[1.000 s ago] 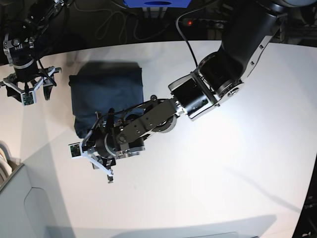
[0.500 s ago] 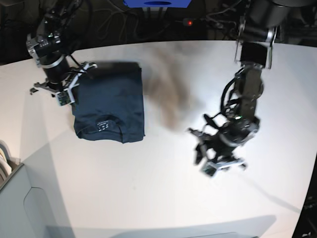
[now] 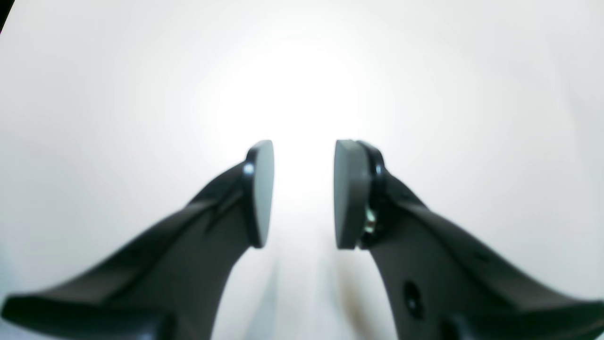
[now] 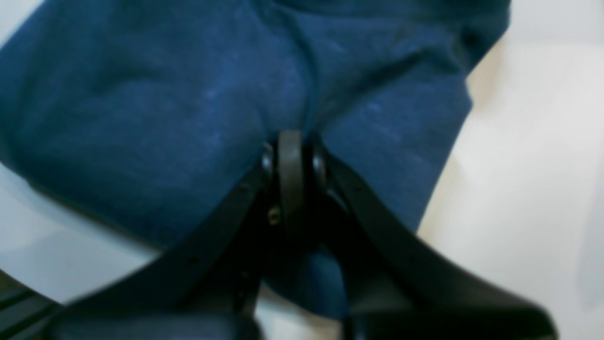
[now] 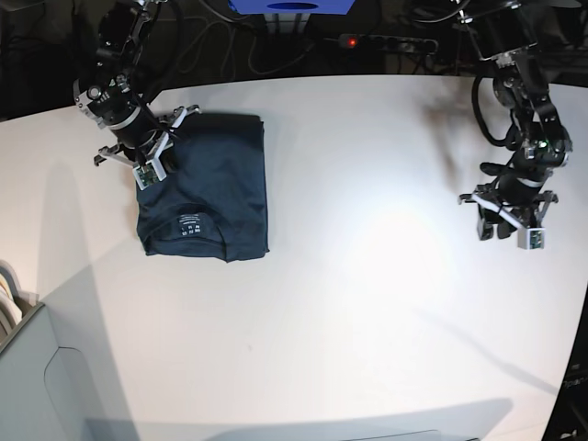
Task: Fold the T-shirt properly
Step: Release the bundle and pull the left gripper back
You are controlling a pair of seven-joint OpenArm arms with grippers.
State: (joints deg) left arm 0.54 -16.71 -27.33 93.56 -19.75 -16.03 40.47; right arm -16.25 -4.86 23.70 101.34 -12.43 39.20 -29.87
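The dark navy T-shirt (image 5: 216, 184) lies folded into a rectangle on the left of the white table (image 5: 367, 294), with its small white neck label (image 5: 191, 225) showing near the front edge. My right gripper (image 5: 150, 152) sits at the shirt's upper left edge. In the right wrist view this gripper (image 4: 290, 141) is shut, its tips buried in the blue T-shirt (image 4: 165, 94), and a crease runs away from them. Far off at the table's right, my left gripper (image 5: 496, 228) hangs apart from the shirt. In the left wrist view it (image 3: 304, 193) stands open over bare table.
A power strip with a red light (image 5: 354, 40) and cables lie behind the table's curved back edge. A blue box (image 5: 289, 5) is at the top. A pale grey unit (image 5: 37, 377) stands at the front left corner.
The left arm has swung from the shirt's front edge across to the table's right side. The right gripper has come in onto the shirt's left edge and gone from open to shut.
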